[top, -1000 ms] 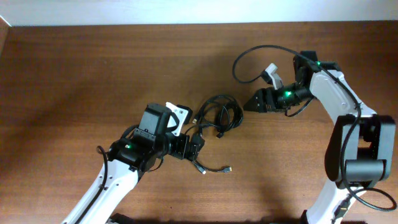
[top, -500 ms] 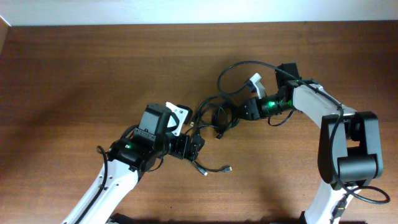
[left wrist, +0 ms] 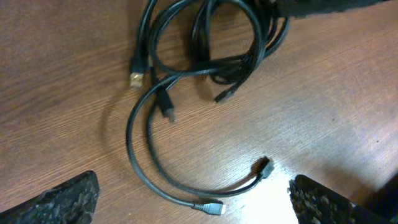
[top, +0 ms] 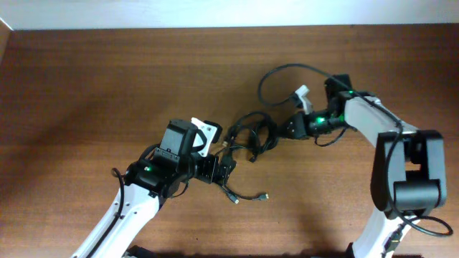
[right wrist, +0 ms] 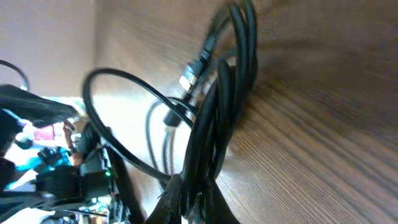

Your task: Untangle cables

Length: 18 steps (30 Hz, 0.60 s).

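While the right gripper (top: 290, 130) is clamped on the right edge of the cables (top: 251, 135), knotted on the table (top: 107, 86) between both arms, the left gripper (top: 226, 173) hangs with jaws wide apart over the loose loop (left wrist: 140, 155) lying on its side, so any pull should probably run rightward.

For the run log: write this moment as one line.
phase: grasp | right gripper: shut on cables | left gripper: open, near loose plug ends | cables: looped together on table

White arms (top: 373, 118), black joints, green lights (top: 310, 120).
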Motion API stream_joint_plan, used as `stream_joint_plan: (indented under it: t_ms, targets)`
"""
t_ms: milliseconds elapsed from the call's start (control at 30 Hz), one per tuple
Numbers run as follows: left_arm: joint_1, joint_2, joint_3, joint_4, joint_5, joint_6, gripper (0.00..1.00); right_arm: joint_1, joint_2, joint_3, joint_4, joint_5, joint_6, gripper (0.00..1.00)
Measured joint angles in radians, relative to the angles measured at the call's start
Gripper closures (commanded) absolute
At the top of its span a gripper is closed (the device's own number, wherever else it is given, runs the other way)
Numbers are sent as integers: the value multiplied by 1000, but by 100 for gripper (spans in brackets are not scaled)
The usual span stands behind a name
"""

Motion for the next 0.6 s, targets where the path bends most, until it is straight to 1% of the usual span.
stream_joint_plan:
  t_ms: [33, 67, 100, 133, 200, 267, 300, 333, 367, 400, 433, 467, 500, 567, 600]
  targets:
    - [0, 0, 0, 0, 0, 0, 1, -24, -55, 1, -72, -20, -19, 96]
    - [0, 0, 0, -1, 0, 0, 1, -34, -159, 16, -94, -37, -29, 96]
    - [0, 0, 0, 2, 0, 0, 1, -34, -219, 22, -114, -42, -35, 96]
    - [0, 0, 0, 2, 0, 0, 1, -34, -331, 24, -148, -51, -39, 96]
    - [1, 0, 0, 14, 16, -2, 1, -34, -481, 29, -202, -56, -39, 96]
    - [2, 0, -1, 65, 158, -70, 1, -34, -580, 30, -235, -29, -31, 96]
    - [2, 0, -2, 147, 330, -104, 1, -34, -594, 30, -253, -13, -26, 96]
    - [0, -2, -6, 204, 414, -125, 1, -34, -593, 30, -267, -4, -22, 96]
    - [-6, -7, -4, 259, 481, -161, 1, -34, -593, 30, -277, 1, -18, 96]
    - [-18, -18, 1, 295, 512, -195, 1, -34, -593, 30, -282, 2, -16, 96]
    - [-33, -38, 12, 343, 542, -263, 1, -34, -593, 30, -289, 5, -15, 96]
    - [-35, -58, 18, 380, 533, -335, 1, -34, -593, 30, -290, -1, -15, 96]
    - [-35, -79, 19, 392, 492, -425, 1, -34, -593, 30, -289, -14, -15, 96]
    - [-47, -80, 19, 393, 452, -483, 1, -34, -593, 30, -288, -53, -15, 96]
    - [-76, -80, 20, 393, 409, -499, 1, -34, -593, 30, -286, -102, -16, 96]
